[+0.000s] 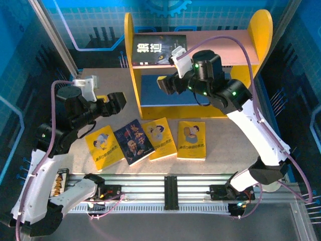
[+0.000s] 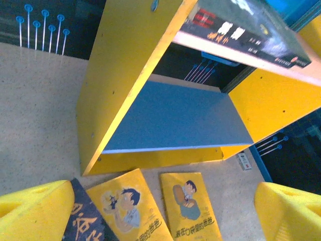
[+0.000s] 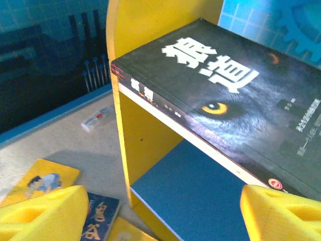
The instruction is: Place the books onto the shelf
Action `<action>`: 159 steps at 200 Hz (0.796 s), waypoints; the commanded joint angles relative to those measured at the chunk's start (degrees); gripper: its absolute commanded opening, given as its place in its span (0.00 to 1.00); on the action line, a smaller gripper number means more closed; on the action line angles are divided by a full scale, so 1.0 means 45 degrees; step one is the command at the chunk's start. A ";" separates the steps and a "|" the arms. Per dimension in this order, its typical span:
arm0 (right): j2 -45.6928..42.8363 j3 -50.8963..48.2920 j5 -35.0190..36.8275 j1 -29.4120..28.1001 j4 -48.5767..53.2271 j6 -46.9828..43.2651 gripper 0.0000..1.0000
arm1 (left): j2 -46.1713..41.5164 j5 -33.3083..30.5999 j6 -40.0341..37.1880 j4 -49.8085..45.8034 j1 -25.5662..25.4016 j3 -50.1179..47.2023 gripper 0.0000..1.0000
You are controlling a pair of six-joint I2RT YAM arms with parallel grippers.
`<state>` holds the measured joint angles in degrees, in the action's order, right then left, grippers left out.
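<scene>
Three thin yellow-covered paperbacks and one dark-covered paperback are left lying flat in a row on the grey table, not yet shelved. Above them, the left gripper and right gripper are held wide apart, empty. Beyond, one dark wolf-cover book is already laid on the pink upper board of the yellow-sided shelf.

A small white rectangular device lay flat on the speckled beige surface, near its blue edge strip.
</scene>
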<state>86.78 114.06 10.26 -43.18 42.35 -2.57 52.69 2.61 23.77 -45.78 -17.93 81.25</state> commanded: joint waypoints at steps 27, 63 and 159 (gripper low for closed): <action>0.0923 0.1086 0.3730 -0.0920 -0.0934 -0.3314 0.83 | -0.0287 0.0065 -0.0609 -0.0078 0.0040 -0.0502 0.94; 0.2327 0.3567 0.3241 -0.0638 0.0674 -0.4077 0.84 | -0.0243 -0.0131 -0.0628 0.0007 0.0040 -0.0625 0.94; 0.3414 0.6079 -0.0374 0.0832 0.2790 -0.4528 0.83 | -0.0534 -0.0219 -0.0365 0.0094 0.0040 -0.0918 0.94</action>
<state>101.67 139.48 13.93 -40.32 51.86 -21.08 51.48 2.55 22.33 -46.09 -17.93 77.80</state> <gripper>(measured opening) 0.832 0.937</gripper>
